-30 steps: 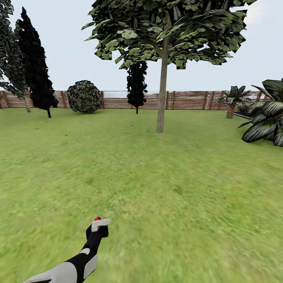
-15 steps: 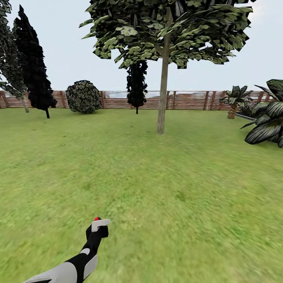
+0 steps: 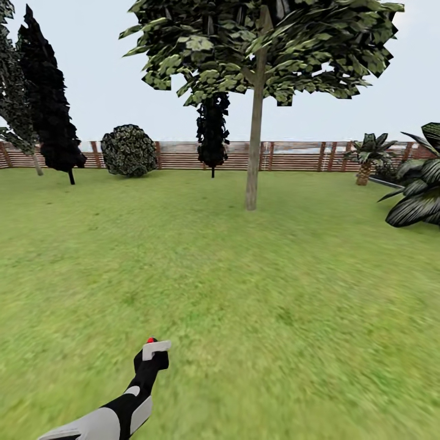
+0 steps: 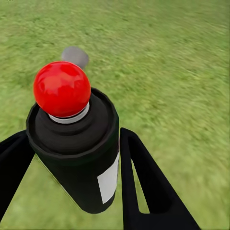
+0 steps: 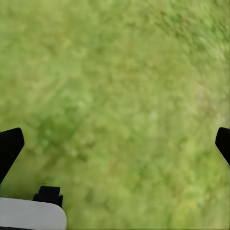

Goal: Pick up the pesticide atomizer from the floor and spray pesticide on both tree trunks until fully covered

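The pesticide atomizer (image 3: 155, 350) is held low at the left in the head view, red tip up, with my left gripper (image 3: 150, 364) shut on it. In the left wrist view the black bottle with its white label (image 4: 79, 163) sits between the two black fingers of the left gripper (image 4: 72, 139). One broadleaf tree (image 3: 256, 43) stands ahead on the lawn, its bare tree trunk (image 3: 253, 153) far beyond the atomizer. My right gripper (image 5: 116, 141) hangs open over blurred grass, nothing between its fingers.
A wooden slat fence (image 3: 293, 156) closes the lawn at the back. Dark conifers (image 3: 49, 104) (image 3: 212, 128) and a round bush (image 3: 129, 150) stand along it at the left. Palm-like plants (image 3: 418, 189) (image 3: 366, 156) crowd the right edge. Open grass (image 3: 244, 281) lies between me and the trunk.
The whole head view has shifted a little: the tree sits slightly larger and the plants at the right have slid outward, so the camera moved. The left arm holds the same pose.
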Motion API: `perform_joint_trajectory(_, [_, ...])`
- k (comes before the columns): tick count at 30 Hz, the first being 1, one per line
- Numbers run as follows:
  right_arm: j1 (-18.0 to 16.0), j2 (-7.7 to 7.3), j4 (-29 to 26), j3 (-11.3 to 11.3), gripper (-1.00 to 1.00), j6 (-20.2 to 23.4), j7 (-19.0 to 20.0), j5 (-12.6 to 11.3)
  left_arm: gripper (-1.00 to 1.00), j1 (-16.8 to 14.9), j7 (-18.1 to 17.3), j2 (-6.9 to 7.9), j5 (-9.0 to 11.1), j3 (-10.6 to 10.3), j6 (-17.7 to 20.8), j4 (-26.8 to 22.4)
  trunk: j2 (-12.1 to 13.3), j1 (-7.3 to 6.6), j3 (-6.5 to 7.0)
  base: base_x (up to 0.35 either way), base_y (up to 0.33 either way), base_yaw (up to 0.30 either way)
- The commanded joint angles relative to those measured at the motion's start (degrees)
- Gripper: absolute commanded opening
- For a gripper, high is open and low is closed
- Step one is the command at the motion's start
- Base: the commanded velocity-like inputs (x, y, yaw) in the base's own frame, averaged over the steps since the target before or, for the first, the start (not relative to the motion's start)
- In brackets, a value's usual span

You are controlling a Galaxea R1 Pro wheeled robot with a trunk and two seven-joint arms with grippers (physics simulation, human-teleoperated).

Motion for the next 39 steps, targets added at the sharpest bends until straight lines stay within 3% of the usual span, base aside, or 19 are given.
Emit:
perform_joint_trajectory(1, [0.0, 0.0, 0.0, 0.0, 1.0, 0.0, 0.0, 0.0, -1.0, 0.0, 0.0, -0.01, 0.0, -0.1, 0.0, 0.0, 0.0, 0.0, 0.0, 0.35, 0.0, 0.0])
perform_joint_trajectory(8, [0.0, 0.0, 0.1, 0.0, 1.0, 0.1, 0.0, 0.1, -1.0, 0.0, -0.1, -0.18, 0.0, -0.1, 0.0, 0.0, 0.0, 0.0, 0.0, 0.35, 0.0, 0.0])
perform_joint_trajectory(12, [0.0, 0.0, 0.2, 0.0, 1.0, 0.1, 0.0, 0.1, -1.0, 0.0, -0.1, -1.2, 0.0, -0.1, 0.0, 0.0, 0.0, 0.0, 0.0, 0.35, 0.0, 0.0])
perform_joint_trajectory(39, [0.0, 0.0, 0.3, 0.0, 1.0, 0.1, 0.0, 0.1, -1.0, 0.0, -0.1, -1.29, 0.0, 0.0, 0.0, 0.0, 0.0, 0.0, 0.0, 0.35, 0.0, -0.005])
